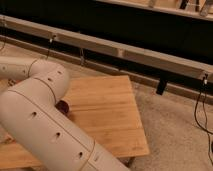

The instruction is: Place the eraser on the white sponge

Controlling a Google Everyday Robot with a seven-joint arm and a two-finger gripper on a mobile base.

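Note:
My large white arm [42, 120] fills the left of the camera view and lies over the left half of the wooden table [107, 112]. The gripper is out of view, past the left edge or behind the arm, and it is shut. The eraser and the white sponge are hidden or out of view. A small dark reddish thing [63, 106] peeks out on the table right beside the arm; I cannot tell what it is.
The bare right half of the table ends at an edge near the carpeted floor [175, 135]. Behind the table runs a pale ledge [125, 50] below a dark wall. A black post [161, 84] and hanging cables [201, 107] are at the right.

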